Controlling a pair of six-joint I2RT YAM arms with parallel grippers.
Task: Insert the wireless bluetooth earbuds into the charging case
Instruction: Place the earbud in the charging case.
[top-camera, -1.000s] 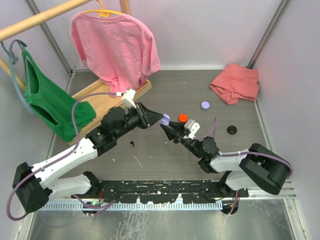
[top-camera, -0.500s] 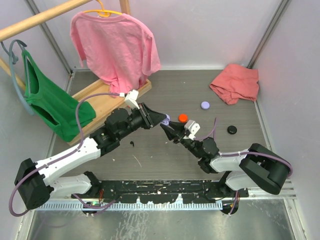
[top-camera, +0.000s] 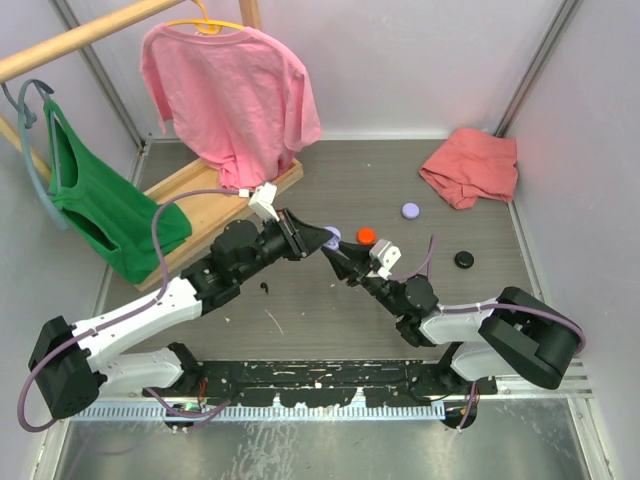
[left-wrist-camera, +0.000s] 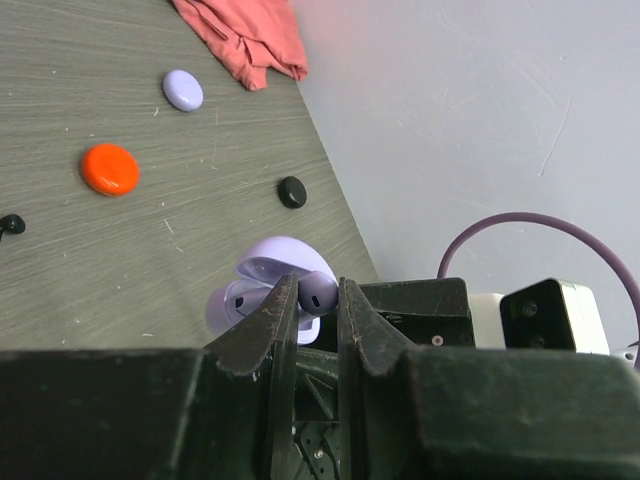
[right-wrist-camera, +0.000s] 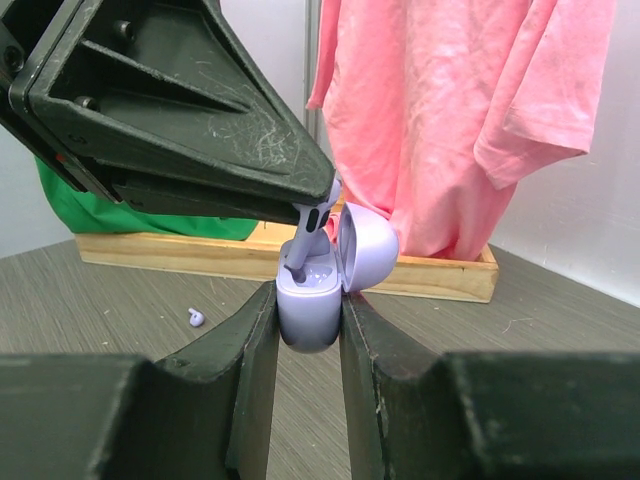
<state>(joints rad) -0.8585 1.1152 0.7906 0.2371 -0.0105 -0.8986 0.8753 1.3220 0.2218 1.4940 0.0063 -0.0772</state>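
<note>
At the centre of the top view the 2 arms meet tip to tip above the grey table (top-camera: 300, 180). The right gripper (right-wrist-camera: 308, 300) is clenched on the base of an open lilac charging case (right-wrist-camera: 310, 318), whose lid (right-wrist-camera: 366, 247) is hinged back toward the right of the right wrist view. The left gripper (left-wrist-camera: 315, 287) comes in from the upper left of that view and pinches 1 lilac earbud (right-wrist-camera: 306, 238). The earbud's lower end reaches down into the case's open base.

A second lilac earbud (right-wrist-camera: 196, 317) lies on the table at lower left of the right wrist view. A black earbud (left-wrist-camera: 10, 224) sits at the left edge of the left wrist view. Near it lie an orange-red case (left-wrist-camera: 110, 168), a closed lilac case (left-wrist-camera: 183, 90) and a black case (left-wrist-camera: 291, 191). A pink T-shirt (top-camera: 235, 95) hangs at upper left of the top view, and a salmon cloth (top-camera: 470, 165) lies crumpled at upper right.
</note>
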